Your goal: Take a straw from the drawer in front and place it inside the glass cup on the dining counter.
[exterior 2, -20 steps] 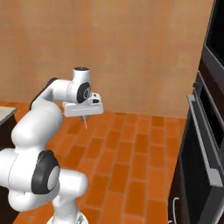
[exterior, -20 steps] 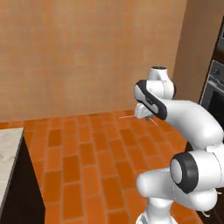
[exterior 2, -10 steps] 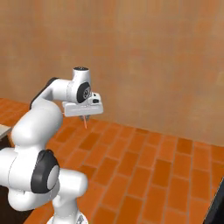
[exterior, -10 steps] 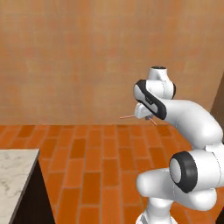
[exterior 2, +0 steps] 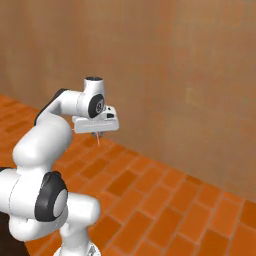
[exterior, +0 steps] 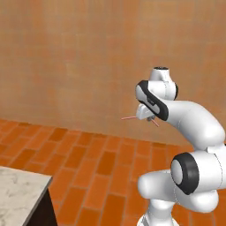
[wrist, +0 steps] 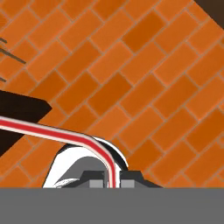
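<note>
Hand point(wrist: 107, 181) clenched on the straw point(wrist: 65, 134) at centre frame over brick floor, marble desk point(exterior: 20, 190) corner at lower left, glass cup not visible; judgement: keep grip steady and the straw clear of obstacles while carrying toward the desk

The straw point(wrist: 65, 136) is red with pale, whitish edges along its length; in the left base view it reads as a thin pinkish line. The floor point(exterior: 106, 159) is orange-red brick with darker joints, laid in staggered rows. The wall point(exterior: 88, 62) is a mottled tan-brown. The dining counter point(exterior: 17, 194) corner is beige-white marble with faint veining, with a dark side below.
</note>
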